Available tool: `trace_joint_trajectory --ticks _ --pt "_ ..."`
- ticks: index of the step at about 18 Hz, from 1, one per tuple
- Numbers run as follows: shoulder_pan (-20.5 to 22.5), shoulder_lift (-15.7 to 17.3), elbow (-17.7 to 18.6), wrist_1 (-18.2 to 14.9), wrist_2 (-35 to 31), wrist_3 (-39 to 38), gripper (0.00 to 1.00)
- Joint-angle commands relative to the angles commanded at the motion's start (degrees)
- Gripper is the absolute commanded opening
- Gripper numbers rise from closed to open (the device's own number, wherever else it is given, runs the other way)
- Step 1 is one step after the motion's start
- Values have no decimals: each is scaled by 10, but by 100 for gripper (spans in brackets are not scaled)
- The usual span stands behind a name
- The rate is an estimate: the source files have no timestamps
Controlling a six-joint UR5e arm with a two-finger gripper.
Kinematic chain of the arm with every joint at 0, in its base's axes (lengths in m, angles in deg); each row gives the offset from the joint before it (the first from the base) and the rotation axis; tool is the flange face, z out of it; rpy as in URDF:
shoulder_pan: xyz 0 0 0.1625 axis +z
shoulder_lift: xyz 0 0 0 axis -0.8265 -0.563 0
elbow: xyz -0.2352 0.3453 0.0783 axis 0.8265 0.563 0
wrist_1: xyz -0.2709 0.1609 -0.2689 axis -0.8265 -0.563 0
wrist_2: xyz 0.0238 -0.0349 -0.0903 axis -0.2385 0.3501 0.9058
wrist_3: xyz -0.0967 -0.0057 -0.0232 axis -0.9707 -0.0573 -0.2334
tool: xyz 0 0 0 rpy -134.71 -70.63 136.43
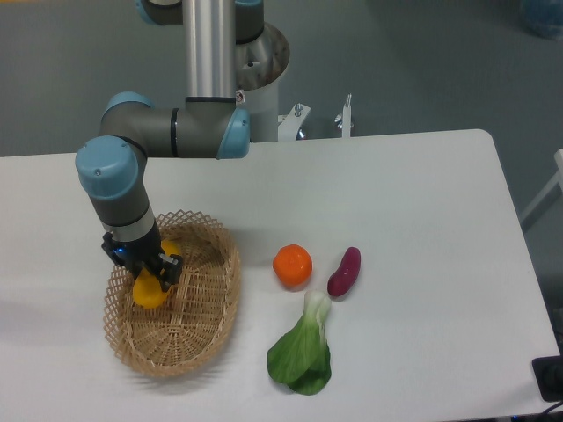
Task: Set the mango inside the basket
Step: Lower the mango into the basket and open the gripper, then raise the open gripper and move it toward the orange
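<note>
The mango [150,288] is a smooth yellow-orange fruit. It sits inside the light tan wicker basket [207,321] at the table's left, near the basket's left wall. My gripper [151,274] reaches down into the basket, and its black fingers [169,271] straddle the mango's upper part. The fingers touch or nearly touch the fruit; I cannot tell whether they still grip it. The mango's top is hidden by the gripper.
A round orange [293,265] lies right of the basket. A purple oblong vegetable [344,272] lies beside it. A green leafy bok choy [303,347] lies in front of them. The arm reaches in over the table's back edge.
</note>
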Motion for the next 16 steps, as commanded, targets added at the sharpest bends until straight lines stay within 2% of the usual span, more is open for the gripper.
trace_joint_trajectory --ticks 2,5,8,10,16 --pt "-1 0 -1 0 0 1 55" --pt "-1 -1 -2 0 0 2 61" --pt "-1 -1 -2 0 0 2 79" --pt "-1 -1 -3 0 0 4 99" --pt "6 13 -12 -2 4 -2 100"
